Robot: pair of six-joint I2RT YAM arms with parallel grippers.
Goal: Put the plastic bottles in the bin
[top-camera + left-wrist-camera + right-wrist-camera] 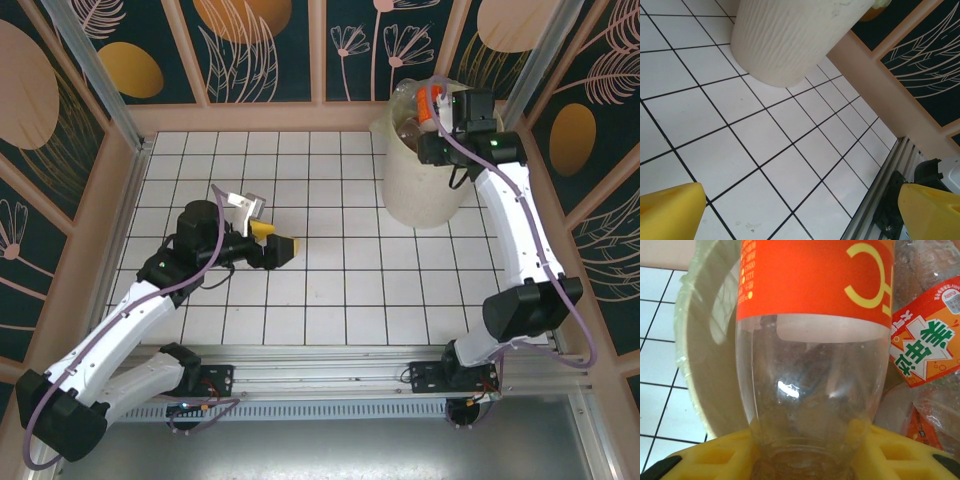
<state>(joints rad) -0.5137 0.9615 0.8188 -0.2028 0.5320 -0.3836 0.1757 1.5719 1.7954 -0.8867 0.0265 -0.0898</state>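
While the left arm is held well above the white tiled table (330,290), towards its left half, the right arm reaches up to the far right corner, where the bin (425,195) stands. The right gripper (437,110) is poised over the bin's mouth, pinching an orange-labelled bottle (432,103). From the right wrist I see that bottle (815,365) close up: its clear body narrows down between the yellow fingers (890,450), which sit against it on both sides. The right gripper (810,452) holds it above the bag-lined rim of the bin (690,340). Beside and beneath it, inside the bin, lie other plastic bottles (925,340), one with an orange and green label, crumpled together. The top view shows another bottle inside the bin (408,130). The left gripper (275,240) has its jaws spread wide with nothing between them. In its wrist view the left gripper (805,205) points across bare tiles towards the ribbed cream wall of the bin (790,40), which is well apart from it.
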